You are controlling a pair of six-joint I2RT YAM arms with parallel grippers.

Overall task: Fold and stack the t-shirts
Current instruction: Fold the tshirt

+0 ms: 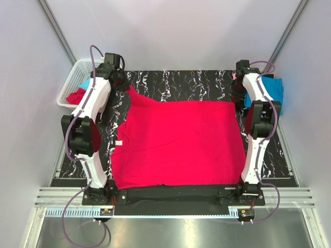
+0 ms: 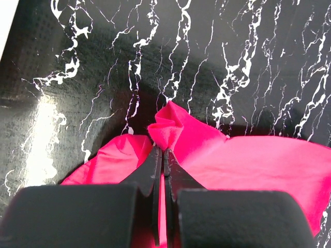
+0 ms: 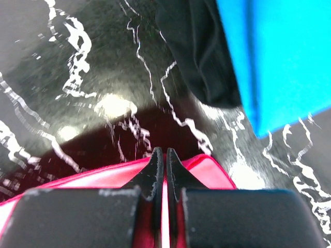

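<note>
A crimson red t-shirt (image 1: 181,142) lies spread over the middle of the black marbled table (image 1: 176,82). My left gripper (image 1: 126,85) is shut on its far left corner, which bunches up between the fingers in the left wrist view (image 2: 168,129). My right gripper (image 1: 239,98) is shut on its far right corner; the red hem shows in the right wrist view (image 3: 207,170). A turquoise blue t-shirt (image 1: 269,93) lies folded at the far right, over a black one (image 3: 199,51); the blue also shows in the right wrist view (image 3: 279,57).
A white lattice basket (image 1: 77,72) stands at the far left with red (image 1: 76,96) and blue cloth in it. Grey walls close in on both sides. The arms' bases sit on a rail (image 1: 176,199) at the near edge.
</note>
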